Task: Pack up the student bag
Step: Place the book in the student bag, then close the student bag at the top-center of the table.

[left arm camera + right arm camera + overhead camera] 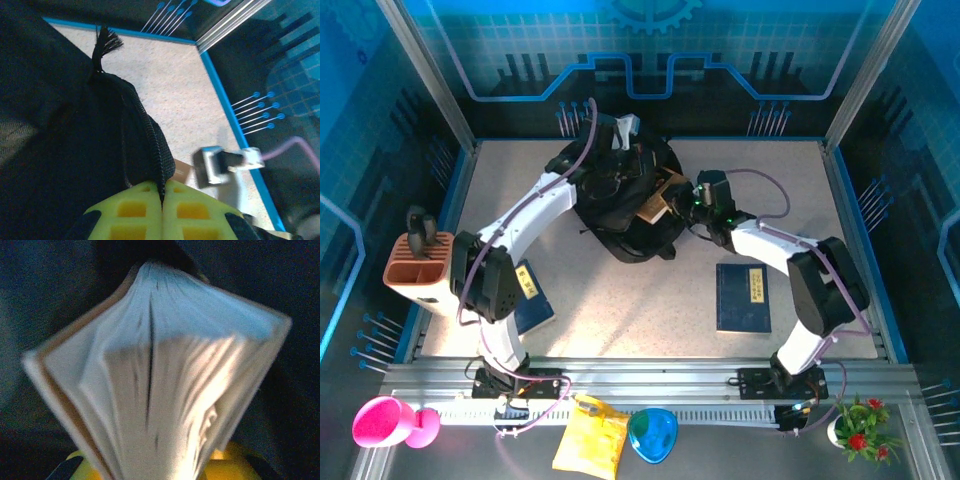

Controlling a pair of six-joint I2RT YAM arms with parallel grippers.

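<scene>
Slumping at the rear centre of the table, the bag sits between both arms. On its far side the left gripper is clenched on a black webbing edge of the bag, pinched between yellow fingers. At its right, the right gripper grasps a tan book, pages fanned, dark bag fabric all around it. A blue book lies flat by the right arm, another blue book beside the left.

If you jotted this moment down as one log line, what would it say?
left tool: shut on student bag webbing | right tool: shut on open book, over bag | two blue books lying on table
</scene>
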